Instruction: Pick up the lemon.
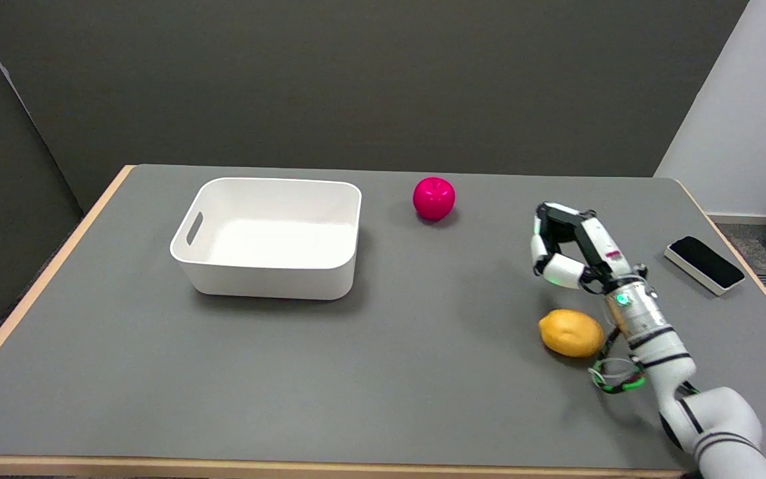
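Your right hand (566, 249) hung above the surface (423, 372), fingers (559, 269) curled inward toward each other around an empty gap, holding nothing. The lemon (571, 332) lay on the surface nearer the camera than the hand, just beside the white forearm at the wrist, not touching any finger as far as the view showed. So from the fingers it sat back and down, toward the near edge. Its long axis ran roughly left-right across the picture, the pointed end toward the left, slightly tilted. You'd likely have needed to pull the hand back toward you and lower it over the lemon, closing across the short axis. The round skin could roll.
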